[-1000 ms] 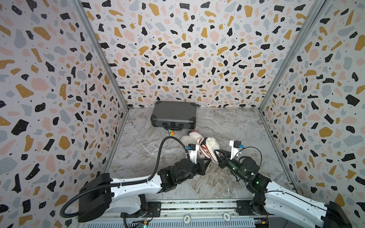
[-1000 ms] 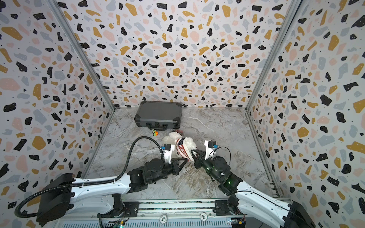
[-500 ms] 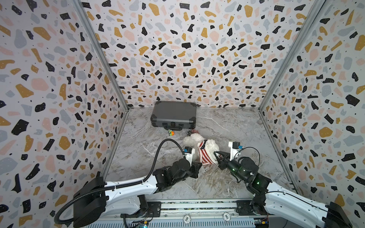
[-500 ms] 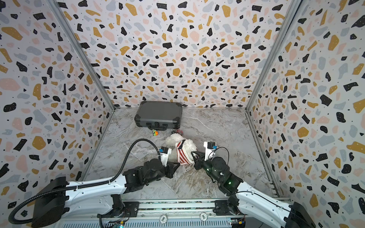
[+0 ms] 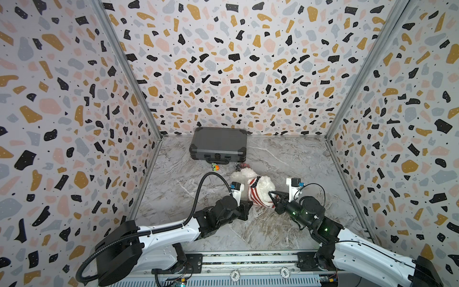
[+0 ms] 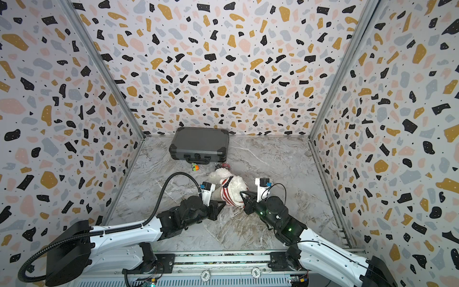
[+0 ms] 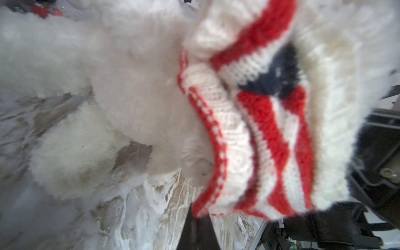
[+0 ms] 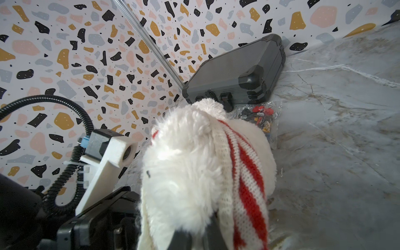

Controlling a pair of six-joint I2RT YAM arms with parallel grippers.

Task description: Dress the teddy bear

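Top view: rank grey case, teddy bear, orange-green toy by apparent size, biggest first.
1. grey case: largest, though it lies farthest back.
2. teddy bear, counting its striped sweater: somewhat smaller, and its near edge is partly hidden by the arms.
3. orange-green toy: tiny by comparison.

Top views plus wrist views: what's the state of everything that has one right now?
teddy bear: held up at one end by the right end effector, head clear of the sweater.
sweater: bunched around the bear's body.
grey case: closed, lying flat.
left end effector: shut on the sweater's hem.
right end effector: shut against the bear; what it pinches is unclear.
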